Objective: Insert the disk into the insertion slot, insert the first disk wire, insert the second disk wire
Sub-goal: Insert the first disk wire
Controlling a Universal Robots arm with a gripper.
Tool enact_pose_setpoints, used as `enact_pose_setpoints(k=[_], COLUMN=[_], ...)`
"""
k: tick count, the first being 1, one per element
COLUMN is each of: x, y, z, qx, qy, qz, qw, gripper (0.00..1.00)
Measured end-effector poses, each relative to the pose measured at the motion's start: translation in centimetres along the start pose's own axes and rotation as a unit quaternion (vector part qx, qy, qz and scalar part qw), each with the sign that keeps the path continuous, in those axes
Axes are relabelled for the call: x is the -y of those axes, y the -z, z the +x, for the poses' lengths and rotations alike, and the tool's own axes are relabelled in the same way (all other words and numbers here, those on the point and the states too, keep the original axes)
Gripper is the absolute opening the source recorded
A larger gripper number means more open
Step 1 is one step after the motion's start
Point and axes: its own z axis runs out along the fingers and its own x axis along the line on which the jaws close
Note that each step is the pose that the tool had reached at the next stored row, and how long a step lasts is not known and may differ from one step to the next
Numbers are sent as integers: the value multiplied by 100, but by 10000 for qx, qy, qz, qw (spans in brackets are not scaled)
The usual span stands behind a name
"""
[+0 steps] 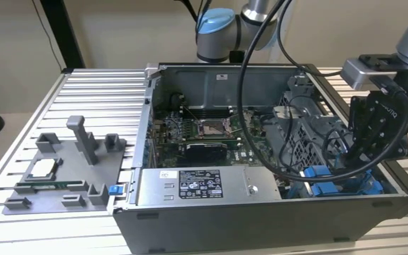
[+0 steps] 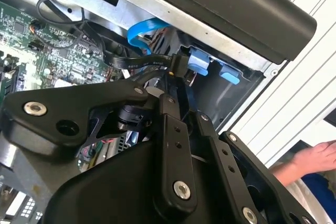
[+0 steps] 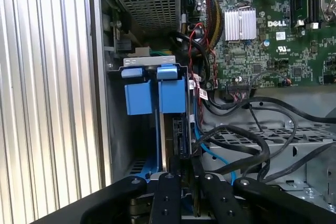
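1. The gripper (image 2: 177,80) has its two black fingers drawn almost together, and the tips nip a black plug (image 2: 179,64) at the end of a flat black wire (image 2: 137,61). The gripper's own links cover part of the contact, so how firm the hold is cannot be made out.
2. In the exterior view the gripper (image 1: 348,159) reaches down into the open computer case (image 1: 261,223) at the exterior view's right. Its tips are hidden behind a thick black cable (image 1: 242,95) that loops across them.
3. The disk (image 3: 179,136) stands edge-on in the insertion slot (image 3: 137,98), just ahead of the gripper (image 3: 184,170). Its dark narrow edge faces the camera, and its label face is hidden.
4. How deep the disk sits in the slot cannot be told.
5. A thin blue wire (image 3: 212,156) runs beside the disk over perforated grey metal, and its near end passes out of sight under the gripper.
6. The green motherboard (image 1: 204,135) and the power-supply box (image 1: 189,185) lie in the case, partly crossed by cables.
7. A person's hand (image 2: 310,161) rests outside the case, cut off by the picture's edge.
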Motion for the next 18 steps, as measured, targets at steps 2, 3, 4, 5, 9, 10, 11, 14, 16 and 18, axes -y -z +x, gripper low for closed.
enact_pose_setpoints(k=[2, 3, 4, 5, 9, 10, 11, 14, 16, 18], x=[-2, -2, -1, -1, -1, -1, -1, -13, -16, -18], y=[0, -1, -1, -1, 6, 7, 6, 5, 3, -1], z=[4, 7, 11, 16, 34, 36, 37, 38, 38, 36], qx=[0, 1, 1, 1, -3, -1, 1, 1, 0, 1], qy=[0, 0, 1, 1, 0, 0, 0, 2, 9, 24], qz=[0, 0, 0, 0, 0, 0, 0, 0, 2, 15], qw=[10000, 10000, 10000, 10000, 10000, 10000, 10000, 10000, 10000, 10000], gripper=[0, 0, 0, 0, 0, 0, 0, 0, 0, 0])
